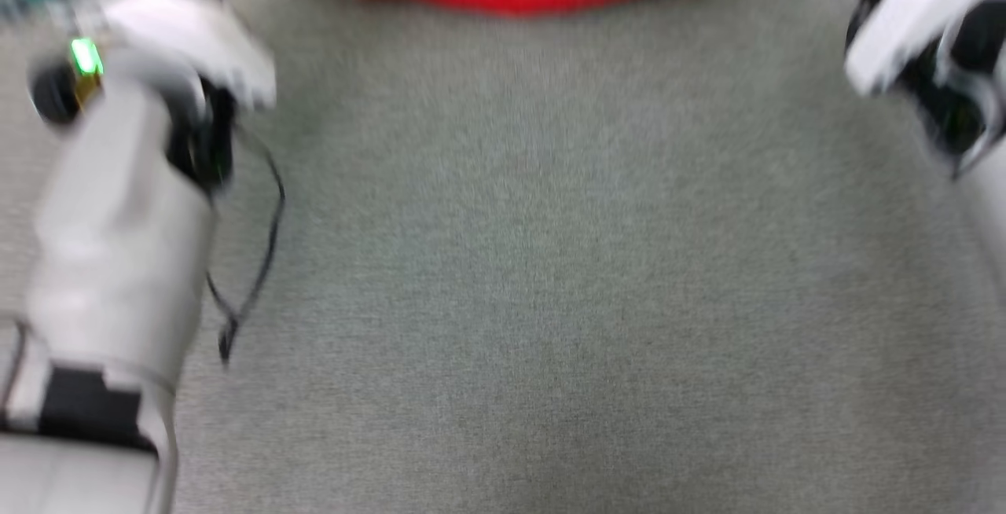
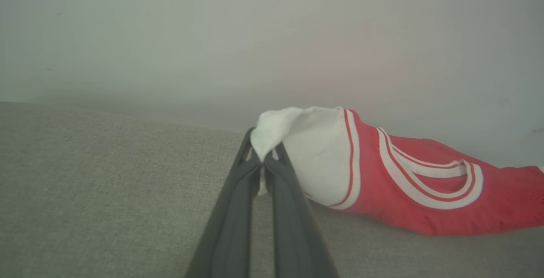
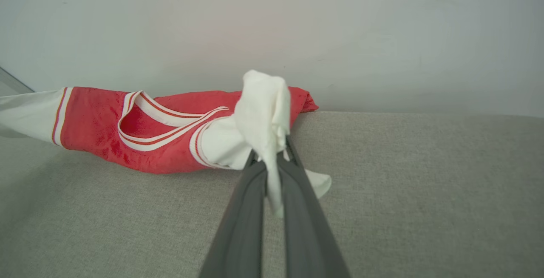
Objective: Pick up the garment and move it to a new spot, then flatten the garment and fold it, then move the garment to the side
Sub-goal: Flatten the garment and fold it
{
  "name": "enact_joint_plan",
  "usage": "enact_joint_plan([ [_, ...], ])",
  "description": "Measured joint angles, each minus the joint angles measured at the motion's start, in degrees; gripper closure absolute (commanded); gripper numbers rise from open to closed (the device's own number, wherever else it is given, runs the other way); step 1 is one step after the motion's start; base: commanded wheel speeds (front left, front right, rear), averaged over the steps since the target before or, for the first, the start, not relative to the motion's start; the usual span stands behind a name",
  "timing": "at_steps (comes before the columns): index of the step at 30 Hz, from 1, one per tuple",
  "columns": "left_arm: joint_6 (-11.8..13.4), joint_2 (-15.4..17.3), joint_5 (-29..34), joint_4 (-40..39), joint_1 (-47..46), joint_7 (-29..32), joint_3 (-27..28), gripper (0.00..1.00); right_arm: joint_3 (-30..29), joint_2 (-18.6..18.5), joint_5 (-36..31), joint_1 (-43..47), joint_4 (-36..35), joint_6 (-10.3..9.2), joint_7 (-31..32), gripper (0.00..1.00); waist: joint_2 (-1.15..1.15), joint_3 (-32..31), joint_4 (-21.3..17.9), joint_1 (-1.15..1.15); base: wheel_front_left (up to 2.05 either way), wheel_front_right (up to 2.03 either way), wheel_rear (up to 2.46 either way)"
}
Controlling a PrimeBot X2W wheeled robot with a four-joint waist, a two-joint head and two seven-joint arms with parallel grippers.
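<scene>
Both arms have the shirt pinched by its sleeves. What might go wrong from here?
1. The left gripper holds the garment by a small tip of white sleeve. A hard pull may slip it out of the jaws.
2. At the right gripper the sleeve is bunched and twisted in the jaws, so it may not lie flat.
3. The loose black cable by the left forearm could snag.

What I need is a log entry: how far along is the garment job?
Done: grasps. The fingers of the left gripper are shut on one white sleeve of the red jersey-style shirt, those of the right gripper on the other. In hand: relocating it, stretched across the grey fabric surface. Left: flattening, folding, moving aside.
</scene>
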Motion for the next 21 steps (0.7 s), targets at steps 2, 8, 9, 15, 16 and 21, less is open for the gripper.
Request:
enact_joint_plan([
  [2,-0.6,0.0,-0.7,0.3,4.4,-1.0,0.1,1.0,0.9,-0.7,1.8,4.5,-1.3,0.0,-0.7,1.0,0.0,-2.5,0.1,0.0,0.0,0.0,0.0],
  [8,-1.5,1.0,-2.8,-1.8,19.2,-3.3,1.3,1.0,3.4,-2.8,5.6,18.7,-5.6,0.0,-2.7,1.0,0.0,-9.8,0.2,-0.01,0.0,0.0,0.0],
  [9,-1.5,1.2,-3.0,-2.7,21.7,-3.7,1.5,1.0,3.8,-3.3,5.8,20.8,-6.3,0.0,-3.1,1.0,0.0,-11.0,0.1,-0.01,0.0,0.0,0.0],
  [15,0.9,2.4,-4.7,-11.3,37.6,-4.4,3.7,1.0,4.4,-5.4,7.2,32.8,-11.3,0.0,-4.3,1.0,0.0,-17.1,0.0,-0.02,0.0,0.0,0.0],
  [16,1.7,2.9,-4.7,-13.2,40.3,-4.3,3.9,1.0,4.4,-5.8,7.1,34.5,-12.2,0.0,-4.5,1.0,0.0,-18.0,0.0,-0.02,0.0,0.0,0.0],
  [21,6.2,4.3,-6.3,-25.6,53.4,-2.0,4.8,1.0,2.6,-7.8,6.2,43.3,-16.3,0.0,-4.5,1.0,0.0,-21.4,-0.3,-0.02,0.0,0.0,0.0],
])
